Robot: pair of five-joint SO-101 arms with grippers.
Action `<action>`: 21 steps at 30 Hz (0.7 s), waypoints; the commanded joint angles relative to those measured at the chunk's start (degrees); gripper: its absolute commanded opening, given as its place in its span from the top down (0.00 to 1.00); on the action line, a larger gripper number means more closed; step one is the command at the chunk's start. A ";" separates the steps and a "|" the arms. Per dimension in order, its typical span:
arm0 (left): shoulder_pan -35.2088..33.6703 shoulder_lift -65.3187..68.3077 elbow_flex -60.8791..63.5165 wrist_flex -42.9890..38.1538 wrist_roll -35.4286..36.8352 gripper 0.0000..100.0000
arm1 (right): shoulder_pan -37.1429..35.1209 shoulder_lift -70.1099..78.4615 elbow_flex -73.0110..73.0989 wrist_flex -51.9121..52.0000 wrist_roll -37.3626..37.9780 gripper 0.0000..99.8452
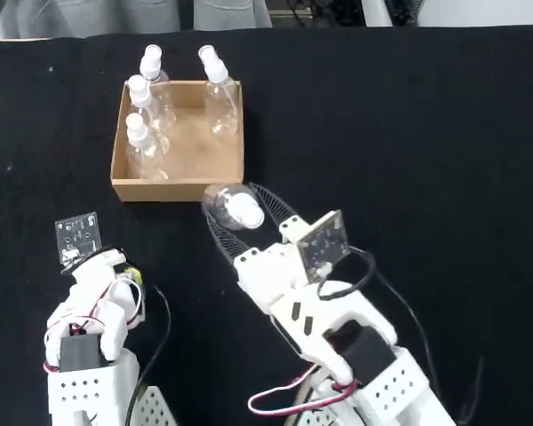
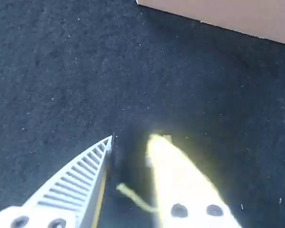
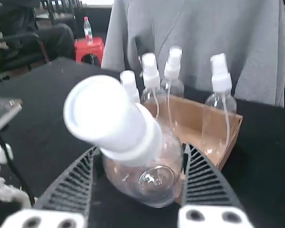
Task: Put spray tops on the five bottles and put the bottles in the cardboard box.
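Observation:
The cardboard box [image 1: 222, 169] stands at the back left of the black table. Several clear bottles with white spray tops [image 1: 140, 135] stand upright in it: three along its left side and one [image 1: 220, 93] at its back right corner. My right gripper [image 1: 234, 202] is shut on one more clear bottle [image 3: 149, 178], just in front of the box's near wall. This bottle is tilted, and its white spray top [image 3: 109, 118] points back toward the wrist. My left gripper [image 2: 132, 140] is slightly open and empty, low over the cloth at the front left [image 1: 129, 282].
The box's near wall [image 2: 228, 16] lies a short way ahead of the left gripper. The standing bottles [image 3: 220, 80] rise above the box rim [image 3: 230, 137] behind the held bottle. Open black cloth stretches to the right of the box.

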 commanded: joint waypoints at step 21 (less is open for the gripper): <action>0.31 -0.70 1.45 0.35 -0.53 0.97 | 1.32 40.04 -35.03 0.35 3.08 0.88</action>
